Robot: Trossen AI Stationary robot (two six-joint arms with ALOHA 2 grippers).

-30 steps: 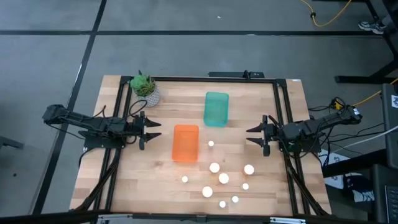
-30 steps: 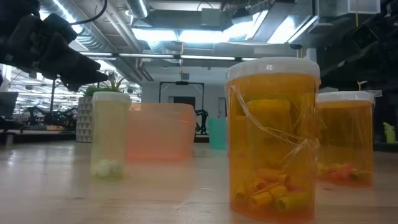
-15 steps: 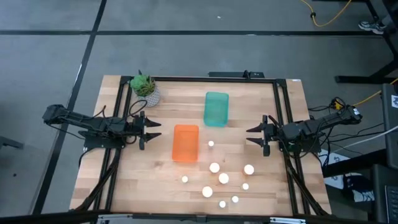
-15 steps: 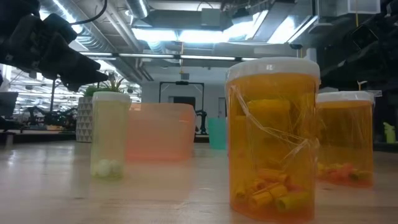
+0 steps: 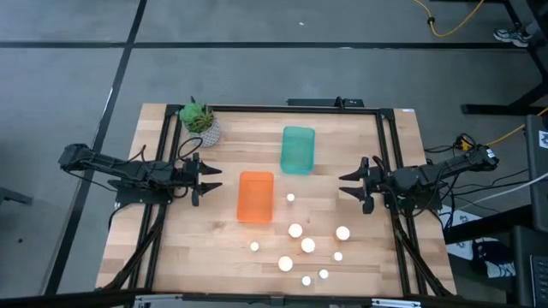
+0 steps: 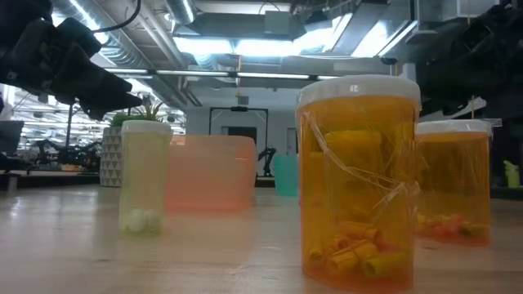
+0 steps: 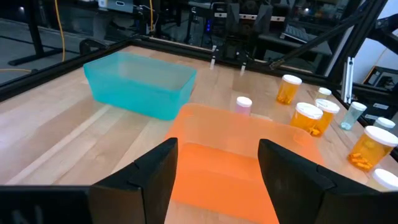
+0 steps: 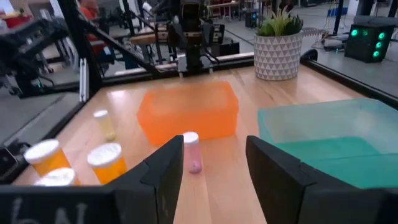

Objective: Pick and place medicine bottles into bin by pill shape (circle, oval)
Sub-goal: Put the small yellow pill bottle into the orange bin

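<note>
Flanking orange bin (image 5: 255,196), potted plant (image 5: 200,121), teal bin (image 5: 297,150)

Pale wood table (image 5: 394,154) with black frame rails. One bin (image 5: 255,196) is orange, the other bin (image 5: 297,149) teal. The medicine bottles (image 5: 295,230) show white caps from above; at table level, bottles are translucent amber, one (image 6: 145,176) pale yellow-green, one (image 8: 191,151) pinkish. A green plant (image 5: 198,116) sits in a white pot with grey triangle pattern
</note>
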